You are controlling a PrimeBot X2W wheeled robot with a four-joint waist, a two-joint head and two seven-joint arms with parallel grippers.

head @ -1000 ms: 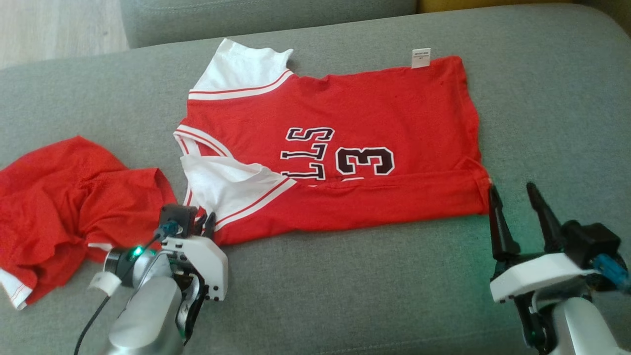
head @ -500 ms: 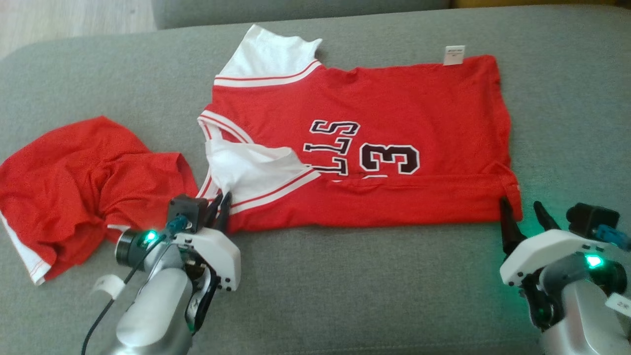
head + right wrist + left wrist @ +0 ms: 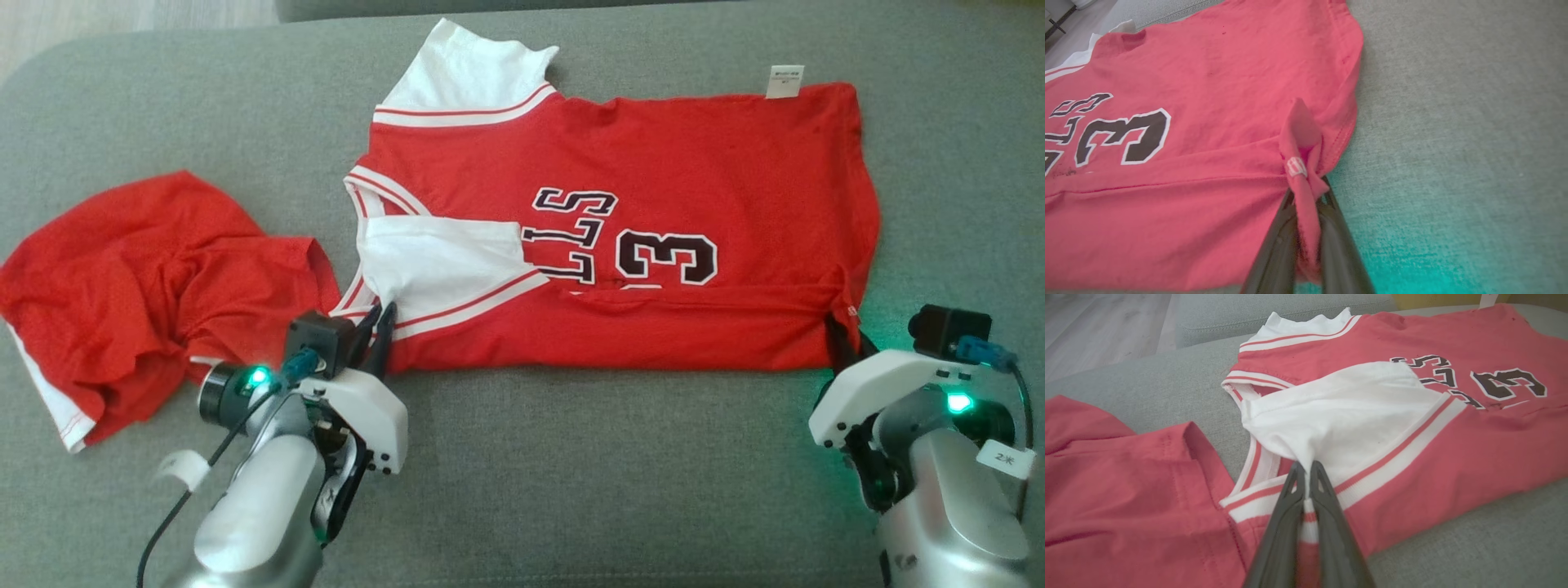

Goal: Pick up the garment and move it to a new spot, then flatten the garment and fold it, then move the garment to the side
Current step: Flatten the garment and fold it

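Note:
The garment (image 3: 620, 196) is a red jersey with white sleeves and a dark "3", lying flat on the grey sofa cushion (image 3: 571, 474) with its near long edge folded over. My left gripper (image 3: 378, 320) is shut on the jersey's near left corner, pinching the white sleeve and striped trim (image 3: 1306, 486). My right gripper (image 3: 841, 335) is shut on the jersey's near right hem corner; a bunched red fold (image 3: 1302, 163) rises from between its fingers.
A second crumpled red garment (image 3: 155, 286) lies on the cushion at the left, close to my left wrist. A white tag (image 3: 784, 81) sticks out at the jersey's far edge. Wooden floor (image 3: 1098, 326) shows beyond the sofa.
The right gripper went from wide open beside the hem corner to shut on it, lowering onto the jersey. The head camera shifted, sliding the scene right. The left gripper kept its hold.

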